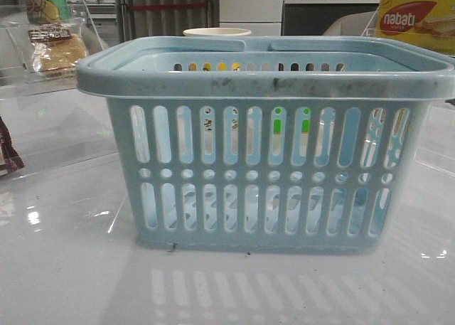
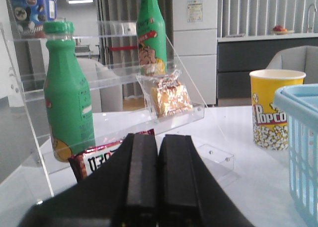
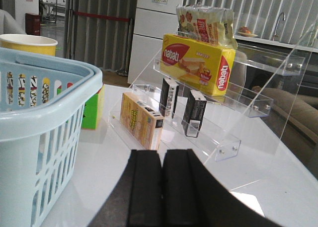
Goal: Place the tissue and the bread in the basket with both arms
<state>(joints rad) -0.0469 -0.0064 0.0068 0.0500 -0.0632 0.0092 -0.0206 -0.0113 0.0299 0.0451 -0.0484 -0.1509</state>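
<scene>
Two grippers pressed together, nothing held; we see the basket (image 1: 263,154) mid-table.

Bare white table (image 1: 64,268) lies around its rim. Our left gripper (image 2: 158,182) faces the wrapped bread (image 2: 170,97) on a clear shelf (image 2: 119,118); our right gripper (image 3: 161,187) faces two dark tissue packets (image 3: 194,113) upright on another rack (image 3: 218,142), under the nabati box (image 3: 198,63).

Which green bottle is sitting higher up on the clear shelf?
The far green bottle, on an upper step above the bread; the nearer green bottle stands lower.
</scene>
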